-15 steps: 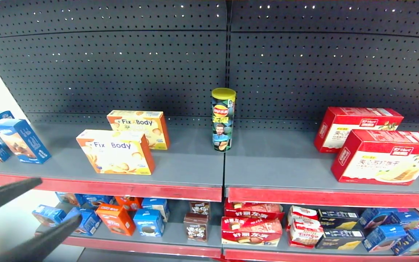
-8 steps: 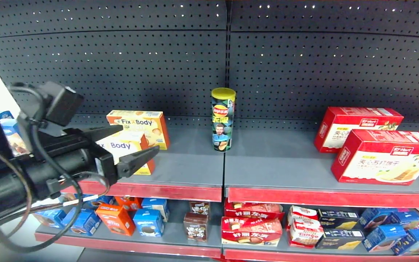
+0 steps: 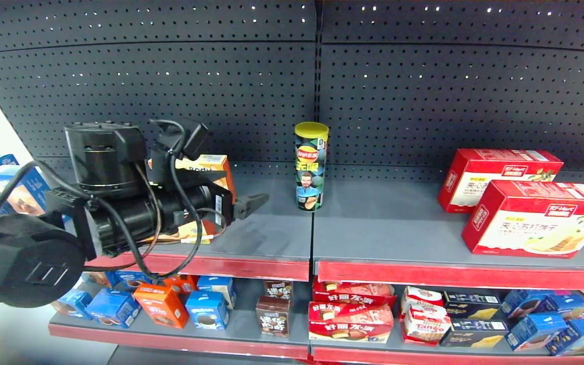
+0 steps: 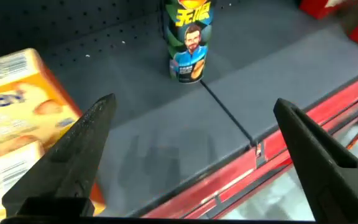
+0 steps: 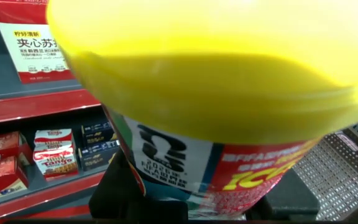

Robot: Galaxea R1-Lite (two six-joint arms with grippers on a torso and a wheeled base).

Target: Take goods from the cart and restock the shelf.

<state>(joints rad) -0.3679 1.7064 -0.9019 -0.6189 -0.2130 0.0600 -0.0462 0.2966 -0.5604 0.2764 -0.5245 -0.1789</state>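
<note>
A tall chips can (image 3: 311, 166) with a yellow lid stands upright at the middle of the grey shelf (image 3: 383, 228); the left wrist view shows this can (image 4: 188, 37) too. My left gripper (image 3: 245, 188) hangs open over the shelf, left of the can and in front of the orange boxes (image 3: 210, 165). Its two fingers (image 4: 79, 155) are spread wide with nothing between them. My right gripper (image 5: 204, 208) is shut on a second chips can (image 5: 216, 93), whose yellow lid is close to the camera.
Red cracker boxes (image 3: 535, 218) stand at the shelf's right, blue boxes (image 3: 23, 187) at its left. The lower shelf (image 3: 292, 324) is packed with small boxes. Bare shelf lies on either side of the can. A metal mesh surface (image 5: 340, 174) shows beside the held can.
My left arm has moved in from the lower left and reached rightwards over the shelf, now covering the front orange box. Its fingers stay spread. The can and boxes have not moved.
</note>
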